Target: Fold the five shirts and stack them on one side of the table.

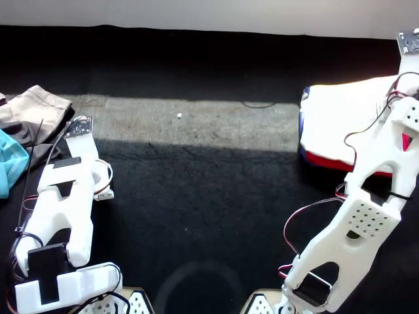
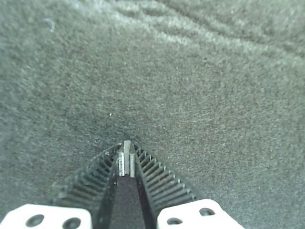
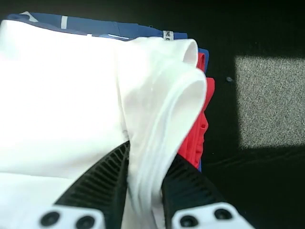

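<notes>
Right wrist view: right fingers (image 3: 102, 183) pinch folded edge of white shirt (image 3: 62, 95)

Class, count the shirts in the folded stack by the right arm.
3: white shirt on top, in the right pincer; red shirt under it; blue shirt lowest. Others may be hidden.

White arms (image 1: 65, 203) — ribbed black left gripper (image 2: 125, 153), cables (image 1: 285, 230)
</notes>
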Motion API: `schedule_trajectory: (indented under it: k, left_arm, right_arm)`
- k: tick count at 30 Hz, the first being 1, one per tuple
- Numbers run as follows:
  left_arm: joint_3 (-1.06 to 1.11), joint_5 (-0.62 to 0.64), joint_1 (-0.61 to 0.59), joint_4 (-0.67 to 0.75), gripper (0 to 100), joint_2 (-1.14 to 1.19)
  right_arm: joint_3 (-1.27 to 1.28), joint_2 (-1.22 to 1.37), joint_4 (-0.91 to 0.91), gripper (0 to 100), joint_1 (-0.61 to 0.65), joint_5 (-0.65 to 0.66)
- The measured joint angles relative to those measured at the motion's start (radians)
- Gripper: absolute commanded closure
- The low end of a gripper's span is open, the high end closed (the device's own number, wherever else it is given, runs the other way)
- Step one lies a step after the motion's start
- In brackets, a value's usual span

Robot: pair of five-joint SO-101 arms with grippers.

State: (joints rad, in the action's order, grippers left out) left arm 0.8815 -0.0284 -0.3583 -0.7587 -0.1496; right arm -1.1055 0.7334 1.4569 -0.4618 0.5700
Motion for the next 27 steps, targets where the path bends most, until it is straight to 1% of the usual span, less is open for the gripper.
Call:
schedule_trajectory:
  k: [3, 4, 8, 9, 10, 14, 21, 27]
  left_arm:
    - [0.0, 0.0, 0.0, 0.0, 99, 0.0]
    - [0.0, 0.0, 0.0, 0.0, 99, 0.0]
    - [0.0, 0.0, 0.0, 0.0, 99, 0.0]
    - [0.0, 0.0, 0.0, 0.0, 99, 0.0]
    - [0.0, 0.0, 0.0, 0.0, 99, 0.0]
    - [0.0, 0.0, 0.0, 0.0, 99, 0.0]
    - [0.0, 0.0, 0.0, 0.0, 99, 0.0]
    - [0.0, 0.0, 0.0, 0.0, 99, 0.0]
  right_arm:
    - [0.0, 0.015, -0.051, 98.3, -0.002, 0.0]
    - [0.0, 0.015, -0.063, 96.1, -0.002, 0.0]
    - [0.0, 0.018, -0.071, 78.9, -0.002, 0.0]
    - [0.0, 0.018, -0.071, 76.2, -0.002, 0.0]
    - [0.0, 0.018, -0.071, 75.7, -0.002, 0.0]
    - [-0.003, 0.018, -0.081, 77.9, -0.002, 0.0]
    - [-0.169, 0.017, -0.066, 78.9, -0.002, -0.006]
    - [-0.368, 0.017, 0.115, 92.3, -0.002, -0.164]
